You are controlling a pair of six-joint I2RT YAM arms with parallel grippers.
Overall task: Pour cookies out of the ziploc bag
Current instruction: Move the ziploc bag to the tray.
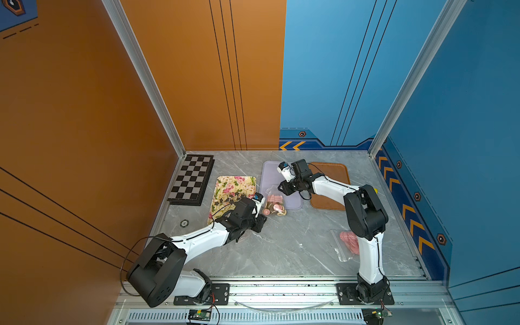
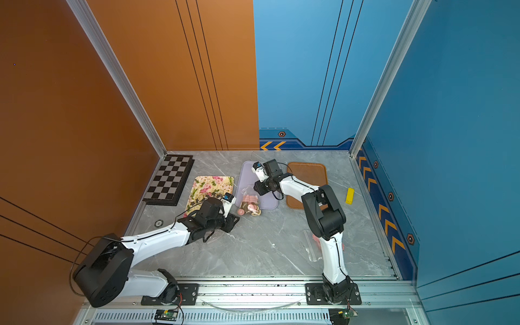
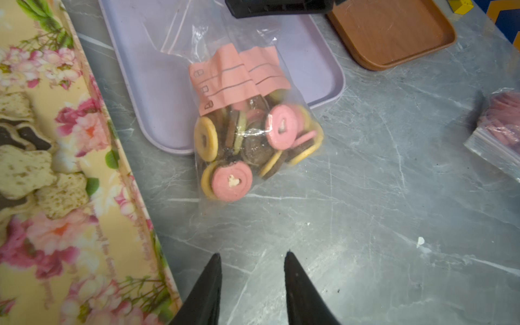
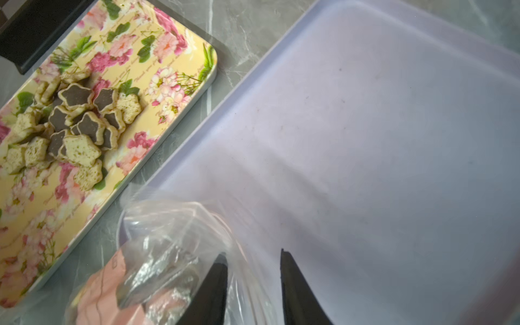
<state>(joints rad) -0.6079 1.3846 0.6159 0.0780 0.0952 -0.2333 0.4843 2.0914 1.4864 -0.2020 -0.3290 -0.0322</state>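
Lying across the near rim of the lavender tray (image 3: 152, 84), the ziploc bag (image 3: 247, 50) has its mouth end on the tray and its full end on the grey marble table (image 3: 365, 197). The cookies (image 3: 281, 130) inside it are pink, yellow-ringed and brown rounds, heaped at the closed end under a pink label (image 3: 233, 76). The left pincer (image 3: 252, 253) hovers over bare table just beside that end, moderately parted and holding nothing. The right pincer (image 4: 253, 252) is above the mouth end, also parted. Clear film drapes against one of its fingers (image 4: 213, 289), and nothing is pinched between them. Star cookies (image 4: 81, 123), dark brown and tan, lie piled on the floral tray (image 4: 168, 56) beside the lavender one. A second bag of pink discs (image 1: 349, 242) lies by the right arm, well apart.
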